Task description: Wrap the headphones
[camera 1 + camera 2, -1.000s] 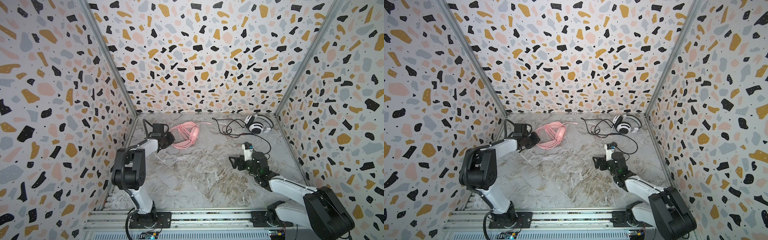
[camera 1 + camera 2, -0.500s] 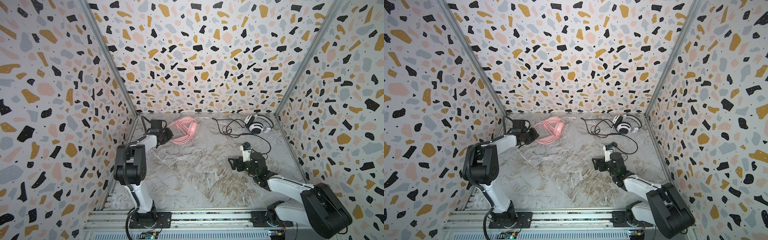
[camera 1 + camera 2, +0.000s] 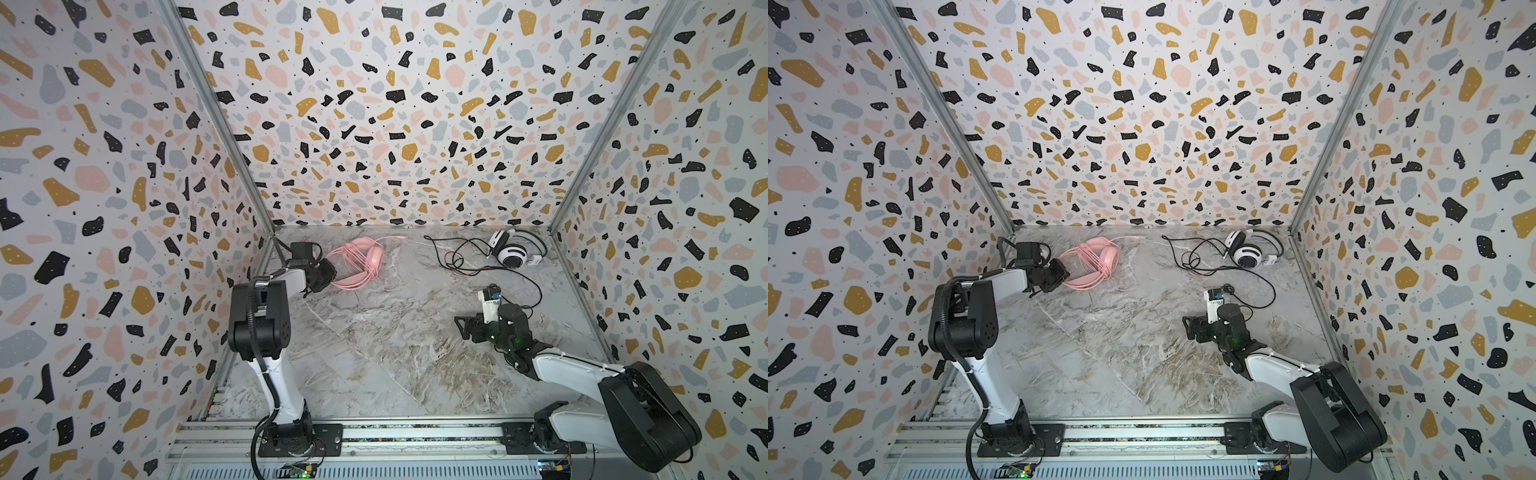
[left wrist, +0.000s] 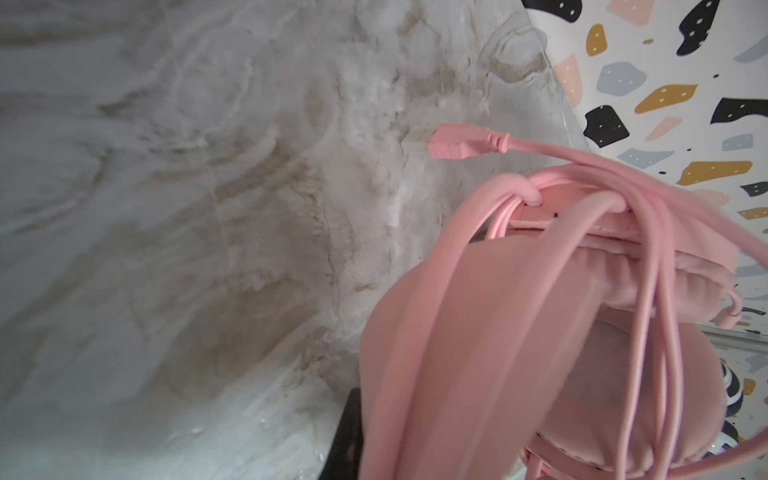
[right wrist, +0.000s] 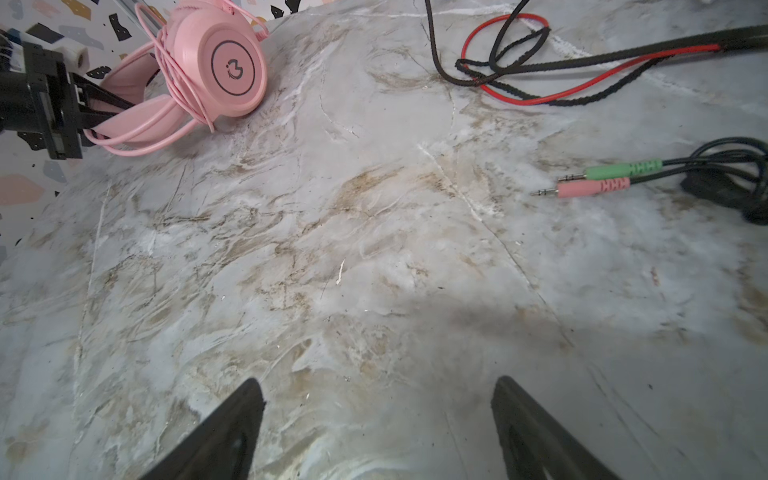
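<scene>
Right wrist view looks across a grey-white marble-patterned tabletop (image 5: 374, 249), veined brown and scuffed. The right gripper (image 5: 376, 395) sits low over it, its two black fingers spread wide with nothing between them.

Toward the back left of the table, the left gripper (image 5: 112, 109) is clamped on the headband of the pink headset (image 5: 232, 66), and one earcup appears to rest on the surface. The pink cord (image 5: 183, 95) is looped several times around earcup and band (the left wrist view shows its connector (image 4: 457, 145) sticking out free of the loops).

In both top views the white-and-black headset (image 3: 513, 253) lies near the back right corner, well apart from the pink one. Its black and red cords (image 3: 457, 262) are strewn loose over the table toward the right gripper. Green and pink plugs (image 5: 602, 178) lie side by side on the marble.

Walls (image 3: 374, 104) of white terrazzo print, flecked black, ochre, pink and grey, close in three sides and meet at metal corner posts (image 3: 222, 124). An aluminium rail (image 3: 415, 434) along the front edge carries both arm bases.
</scene>
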Controlling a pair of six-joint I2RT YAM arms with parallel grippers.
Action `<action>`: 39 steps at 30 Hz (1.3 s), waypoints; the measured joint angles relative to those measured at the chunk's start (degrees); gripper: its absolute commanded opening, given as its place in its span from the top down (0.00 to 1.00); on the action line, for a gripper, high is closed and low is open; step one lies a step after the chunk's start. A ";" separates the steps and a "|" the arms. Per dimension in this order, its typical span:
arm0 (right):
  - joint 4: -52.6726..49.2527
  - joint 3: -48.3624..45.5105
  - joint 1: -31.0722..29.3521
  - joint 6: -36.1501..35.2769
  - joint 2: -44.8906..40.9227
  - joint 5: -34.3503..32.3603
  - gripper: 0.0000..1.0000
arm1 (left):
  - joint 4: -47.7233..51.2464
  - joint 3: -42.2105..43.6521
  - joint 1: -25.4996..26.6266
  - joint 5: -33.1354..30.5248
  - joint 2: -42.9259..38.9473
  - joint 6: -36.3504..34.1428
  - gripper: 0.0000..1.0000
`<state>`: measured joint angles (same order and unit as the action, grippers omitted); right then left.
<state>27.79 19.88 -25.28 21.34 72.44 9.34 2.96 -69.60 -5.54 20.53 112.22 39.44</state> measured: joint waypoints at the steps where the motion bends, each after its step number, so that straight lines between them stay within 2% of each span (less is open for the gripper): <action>1: 0.02 0.00 -0.04 0.00 0.00 -0.02 0.12 | 0.00 -0.11 -0.59 0.11 0.20 0.00 1.00; 11: -0.07 0.20 -0.57 -0.26 0.42 -0.33 0.12 | -0.68 -1.18 -8.76 0.50 3.43 0.04 1.00; 19: -0.28 0.72 -0.92 -0.74 0.59 -1.20 0.12 | -1.68 -1.27 -11.72 -1.53 4.59 0.26 1.00; 21: -0.26 0.92 -0.96 -0.87 0.59 -1.31 0.12 | -1.68 -1.27 -11.76 -1.73 4.59 0.26 0.90; 27: -0.33 0.96 -0.98 -0.94 0.59 -1.64 0.12 | -0.96 -1.73 -11.69 -3.41 4.46 -0.74 0.71; 29: -0.33 0.96 -0.98 -1.01 0.59 -1.73 0.12 | -0.20 -1.79 -11.65 -3.52 3.89 -1.29 0.37; 31: -0.33 0.96 -1.01 -1.05 0.59 -1.75 0.12 | 0.98 -2.78 -11.65 -3.43 3.61 -2.38 0.17; 32: -0.35 0.96 -0.98 -1.05 0.57 -1.75 0.12 | 1.99 -3.67 -11.65 -3.52 3.50 -3.04 0.04; 33: -0.35 0.96 -1.01 -1.07 0.55 -1.75 0.12 | 2.95 -4.39 -11.65 -3.74 3.34 -3.65 0.00; 39: -0.46 0.96 -1.01 -1.05 -0.37 -1.70 0.12 | 10.86 -5.11 -11.67 -6.25 -0.35 -7.58 0.00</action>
<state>27.33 20.84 -26.28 20.29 72.07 7.64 13.82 -74.72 -17.21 14.28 111.87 31.86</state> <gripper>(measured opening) 0.880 0.999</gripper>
